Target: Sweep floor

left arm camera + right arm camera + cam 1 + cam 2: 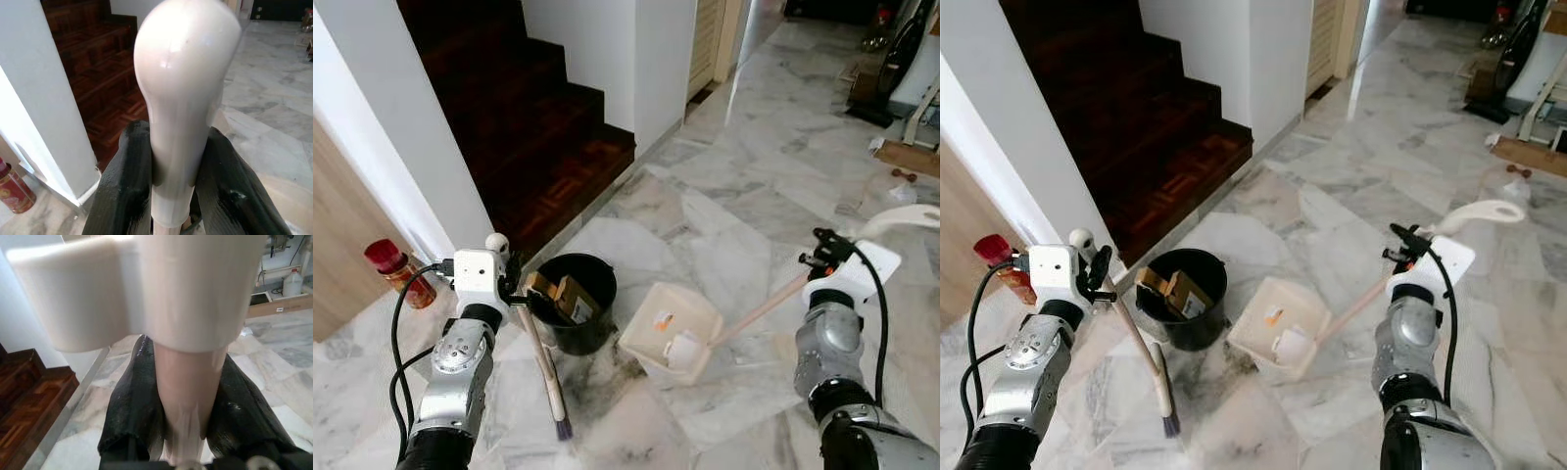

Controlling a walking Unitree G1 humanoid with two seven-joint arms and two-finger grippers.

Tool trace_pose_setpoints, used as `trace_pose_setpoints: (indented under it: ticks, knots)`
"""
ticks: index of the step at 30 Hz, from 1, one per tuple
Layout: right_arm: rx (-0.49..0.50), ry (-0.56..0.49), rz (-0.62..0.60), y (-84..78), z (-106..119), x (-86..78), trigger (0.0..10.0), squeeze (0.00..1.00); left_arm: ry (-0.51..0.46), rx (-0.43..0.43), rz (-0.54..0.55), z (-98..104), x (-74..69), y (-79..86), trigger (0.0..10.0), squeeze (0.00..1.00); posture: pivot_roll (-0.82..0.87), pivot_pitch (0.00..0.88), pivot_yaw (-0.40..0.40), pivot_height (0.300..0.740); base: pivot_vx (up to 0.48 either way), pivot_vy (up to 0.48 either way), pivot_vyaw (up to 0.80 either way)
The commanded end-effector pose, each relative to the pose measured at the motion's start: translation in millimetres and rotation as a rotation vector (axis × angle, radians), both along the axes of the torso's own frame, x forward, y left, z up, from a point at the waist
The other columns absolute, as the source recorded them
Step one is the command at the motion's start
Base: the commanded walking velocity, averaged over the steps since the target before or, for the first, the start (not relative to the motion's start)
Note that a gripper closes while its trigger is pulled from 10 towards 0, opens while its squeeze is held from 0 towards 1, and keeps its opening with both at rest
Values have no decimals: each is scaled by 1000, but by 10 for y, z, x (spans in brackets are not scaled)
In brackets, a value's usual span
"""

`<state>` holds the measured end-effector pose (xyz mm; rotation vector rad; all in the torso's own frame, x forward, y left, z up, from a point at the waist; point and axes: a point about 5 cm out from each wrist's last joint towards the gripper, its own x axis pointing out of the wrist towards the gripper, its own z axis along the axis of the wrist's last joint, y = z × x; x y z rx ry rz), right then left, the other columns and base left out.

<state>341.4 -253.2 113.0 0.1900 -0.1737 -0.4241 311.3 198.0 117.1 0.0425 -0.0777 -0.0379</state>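
A black bucket (576, 301) stands on the marble floor (734, 196) at lower centre of the head views, with cardboard scraps (564, 294) sticking out of it. Just right of it lies a cream dustpan (671, 333), tilted, with a white label and an orange sticker on it. Dark grime stains the floor between and below the two. Dark wooden stairs (529, 127) climb toward the upper left, flanked by white walls (636, 59). A red-lidded jar (399, 272) stands at the left edge by a wooden panel. In the upper right corner are a vacuum cleaner (886, 69) and a flat cardboard piece (906, 157).

The left gripper (512, 284), at lower left, is raised on a bent forearm and pinches the brush (543, 362) just under its rounded white knob; the left wrist view shows both black fingers (122, 186) pressed against the shaft. The handle slants down to dark bristles touching the floor at bottom centre, in front of the bucket.

The right gripper (822, 257), at right of frame, is lifted on an upright forearm and clamps the dustpan's long pinkish handle (759, 308) near its white looped end; the handle runs down-left to the pan.
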Motion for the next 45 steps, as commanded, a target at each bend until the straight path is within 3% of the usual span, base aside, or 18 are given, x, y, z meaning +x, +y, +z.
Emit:
trace_pose_setpoints:
  ticks: [1,10,17,23,27,45]
  knots:
    - [-3,-111,-31,-58,249,59,10000,0,-54,12,-1,105,26,9,10000,0,73,24,24,740,0,0,0]
    - [66,-205,-41,-101,461,123,10000,0,-57,9,-10,104,32,-5,10000,0,70,10,26,740,0,0,0]
    - [79,-275,85,188,631,240,10000,0,-53,14,-18,84,17,-30,10000,0,74,23,20,740,0,0,0]
    - [67,-312,146,329,710,266,10000,0,-54,8,-17,80,9,-32,10000,0,74,28,17,740,0,0,133]
    - [27,-298,210,453,721,290,10000,0,-52,6,-16,73,2,-32,10000,0,74,35,15,740,0,0,791]
    - [48,-281,258,531,690,294,10000,0,-51,7,-18,66,-2,-37,10000,0,79,42,11,740,87,0,43]
